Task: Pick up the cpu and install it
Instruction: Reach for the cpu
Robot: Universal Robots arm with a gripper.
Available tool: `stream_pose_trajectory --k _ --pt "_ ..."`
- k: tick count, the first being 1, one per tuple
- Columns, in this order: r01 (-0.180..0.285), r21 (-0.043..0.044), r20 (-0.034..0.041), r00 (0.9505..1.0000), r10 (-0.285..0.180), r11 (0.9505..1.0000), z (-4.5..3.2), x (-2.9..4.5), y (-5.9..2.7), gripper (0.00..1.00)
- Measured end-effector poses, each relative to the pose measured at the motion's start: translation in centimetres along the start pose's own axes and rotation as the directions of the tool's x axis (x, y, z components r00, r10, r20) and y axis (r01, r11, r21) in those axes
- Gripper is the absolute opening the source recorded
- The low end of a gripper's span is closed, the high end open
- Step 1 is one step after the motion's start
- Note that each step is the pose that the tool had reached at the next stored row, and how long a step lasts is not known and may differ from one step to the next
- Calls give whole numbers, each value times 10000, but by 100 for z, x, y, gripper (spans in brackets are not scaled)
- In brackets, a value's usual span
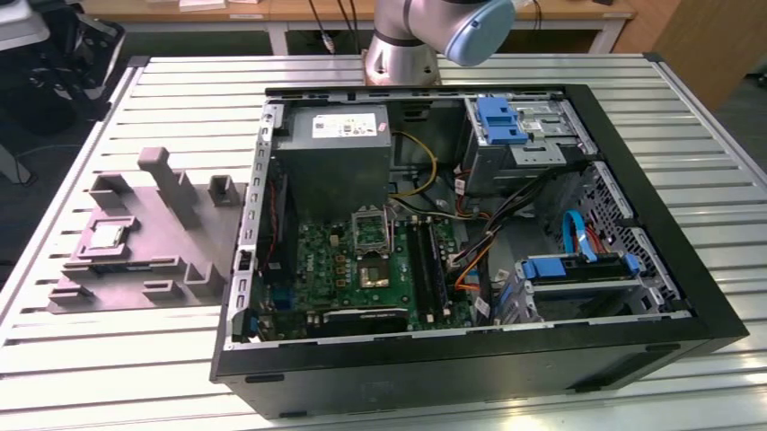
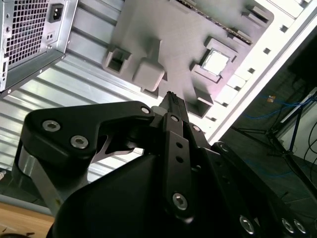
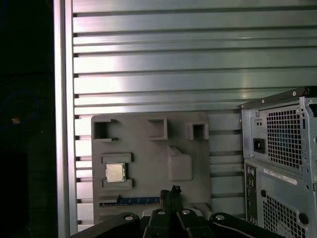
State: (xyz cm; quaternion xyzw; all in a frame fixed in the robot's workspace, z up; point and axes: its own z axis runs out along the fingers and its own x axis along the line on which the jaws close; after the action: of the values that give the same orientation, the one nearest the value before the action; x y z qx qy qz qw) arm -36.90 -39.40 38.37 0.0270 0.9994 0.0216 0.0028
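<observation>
Both wrist views: cpu (image 3: 115,172) (image 2: 216,62) in tray (image 3: 148,156); exterior view: socket (image 1: 370,232).

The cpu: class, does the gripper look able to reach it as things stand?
Probably yes: the cpu lies uncovered in the grey tray's pocket, nothing standing between it and the gripper.

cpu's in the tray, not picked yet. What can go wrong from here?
1. The small silvery square cpu sits between raised blocks of the grey moulded tray; the shut gripper may clip them on approach.
2. The metal-framed socket lies deep in the black computer case, beside loose cables; snagging or a crooked seat seems possible.
</observation>
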Motion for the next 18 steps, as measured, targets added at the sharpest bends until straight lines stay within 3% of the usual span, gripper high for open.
stream_pose_trajectory --k 9,18 --pt "1 0 1 10000 -1 10000 0 69 -4 11" --pt "1 0 1 10000 -1 10000 0 215 -11 11"
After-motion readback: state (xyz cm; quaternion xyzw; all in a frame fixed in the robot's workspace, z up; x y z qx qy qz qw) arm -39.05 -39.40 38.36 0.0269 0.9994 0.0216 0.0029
